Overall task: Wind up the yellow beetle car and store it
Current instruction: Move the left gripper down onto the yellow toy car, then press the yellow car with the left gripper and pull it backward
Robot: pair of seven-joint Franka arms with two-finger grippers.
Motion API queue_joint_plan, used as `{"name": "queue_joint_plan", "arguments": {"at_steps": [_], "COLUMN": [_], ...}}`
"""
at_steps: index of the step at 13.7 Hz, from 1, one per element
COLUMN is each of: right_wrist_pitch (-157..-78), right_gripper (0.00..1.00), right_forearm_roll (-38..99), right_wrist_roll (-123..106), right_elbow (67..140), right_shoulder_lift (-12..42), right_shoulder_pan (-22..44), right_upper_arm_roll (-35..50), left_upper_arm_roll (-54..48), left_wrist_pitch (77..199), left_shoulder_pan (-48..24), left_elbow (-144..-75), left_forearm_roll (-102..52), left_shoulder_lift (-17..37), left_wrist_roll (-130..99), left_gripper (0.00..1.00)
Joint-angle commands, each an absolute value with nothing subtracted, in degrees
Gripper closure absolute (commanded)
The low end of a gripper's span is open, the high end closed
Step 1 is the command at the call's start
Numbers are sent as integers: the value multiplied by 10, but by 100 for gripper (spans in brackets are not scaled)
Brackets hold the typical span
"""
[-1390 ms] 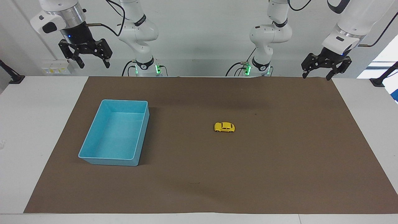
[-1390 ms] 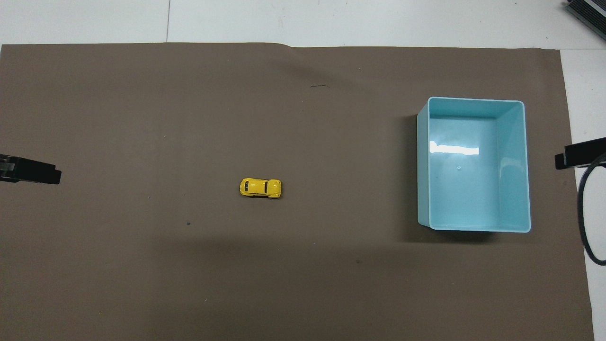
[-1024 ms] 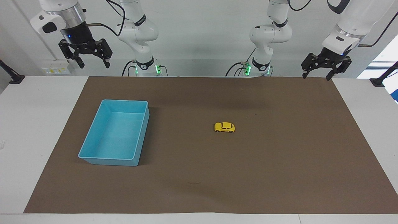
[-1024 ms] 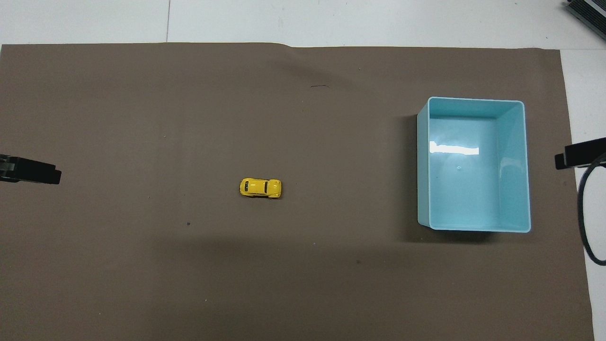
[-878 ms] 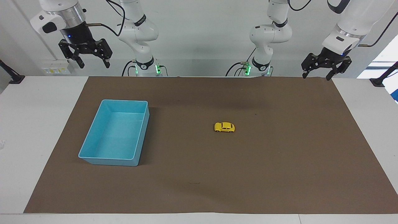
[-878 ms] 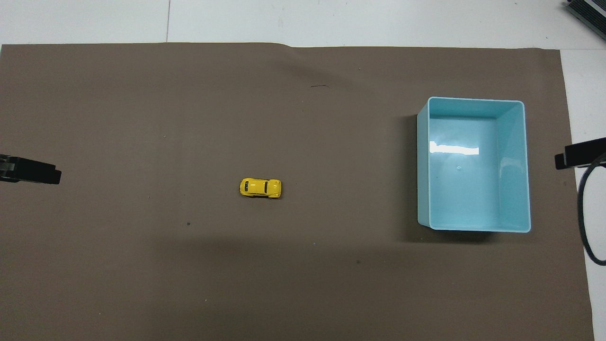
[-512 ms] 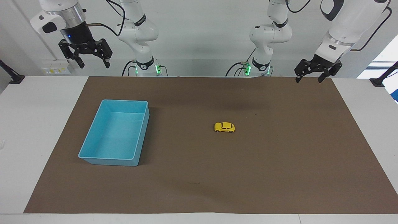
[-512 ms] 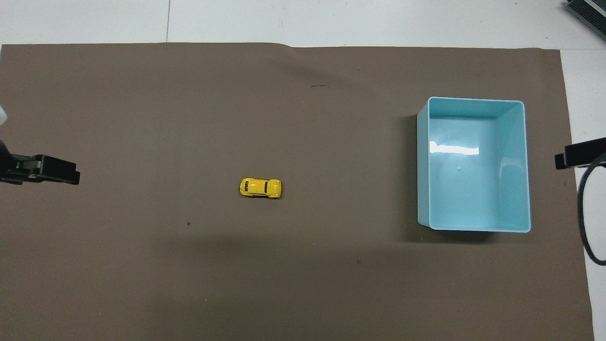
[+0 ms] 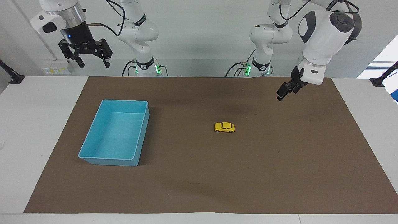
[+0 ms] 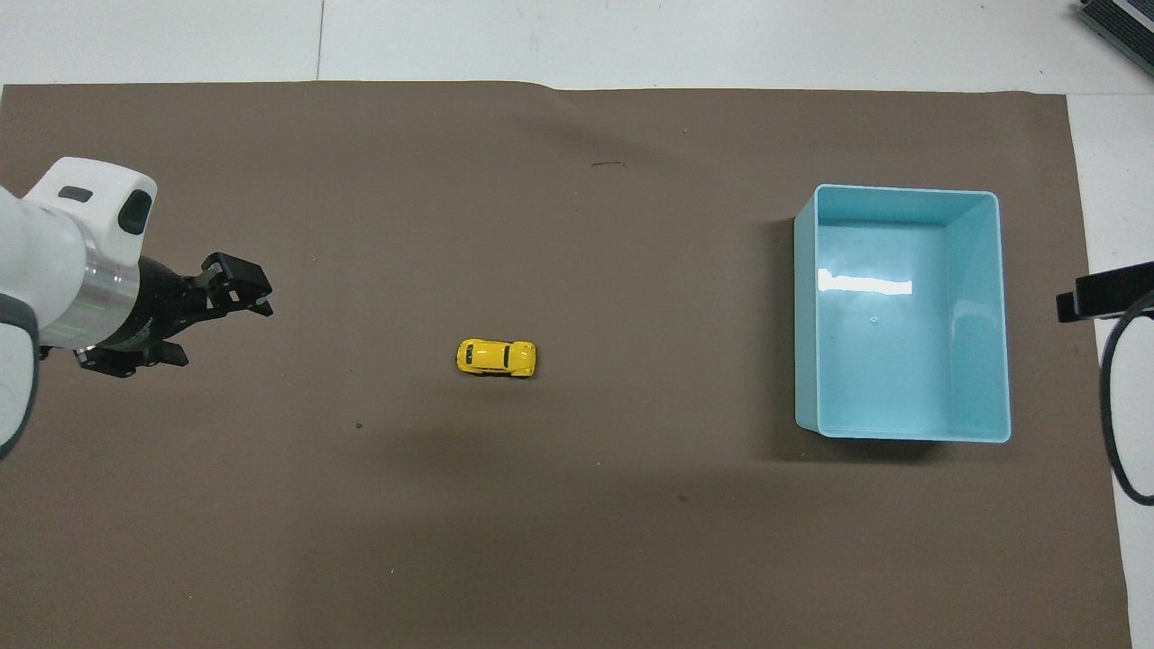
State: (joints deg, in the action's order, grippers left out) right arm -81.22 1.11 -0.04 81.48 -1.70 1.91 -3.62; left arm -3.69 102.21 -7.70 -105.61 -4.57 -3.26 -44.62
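The yellow beetle car [image 9: 224, 127] stands on its wheels near the middle of the brown mat, also in the overhead view [image 10: 496, 357]. My left gripper [image 9: 283, 93] is open and empty, up in the air over the mat between the car and the left arm's end of the table; it shows in the overhead view [image 10: 194, 320] too. My right gripper [image 9: 91, 62] is open and empty, raised high at the right arm's end, where the arm waits. Only its tip [image 10: 1104, 293] shows in the overhead view.
An empty light blue tray [image 9: 93, 133] sits on the mat toward the right arm's end, also in the overhead view [image 10: 902, 190]. The brown mat [image 9: 279, 174] covers most of the white table. A black cable loop [image 10: 1113, 406] hangs beside the tray.
My left arm has swung out from its raised spot, lowered, and turned its gripper, moving over the mat toward the car. The car, the tray and the right arm have not moved.
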Motion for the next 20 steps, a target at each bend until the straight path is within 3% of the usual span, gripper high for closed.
{"name": "queue_joint_plan", "arguments": {"at_steps": [1,6,10,15,20], "right_wrist_pitch": [-817,-817,-817,-817,-817], "right_gripper": [0,0,0,0,0], "right_forearm_roll": [19,19,18,19,18], "right_wrist_roll": [7,7,7,7,7], "right_elbow": [831,831,831,831,831], "right_shoulder_lift": [-31,-31,-31,-31,-31], "right_shoulder_pan": [16,16,16,16,16], "right_upper_arm_roll": [-35,-35,-35,-35,-35], "left_upper_arm_roll": [-31,-30,-29,-28,-27], "left_wrist_pitch": [1069,1178,1236,1264,1286], "left_shoulder_pan": [-117,-171,-229,-277,-293], "left_elbow": [-1079,-1117,-1116,-1119,-1121], "left_forearm_roll": [-57,-59,-57,-50,-50], "left_shoulder_lift": [-28,-5,61,116,138], "left_wrist_roll": [-688,-1008,-1150,-1255,-1288], "left_gripper": [0,0,0,0,0]}}
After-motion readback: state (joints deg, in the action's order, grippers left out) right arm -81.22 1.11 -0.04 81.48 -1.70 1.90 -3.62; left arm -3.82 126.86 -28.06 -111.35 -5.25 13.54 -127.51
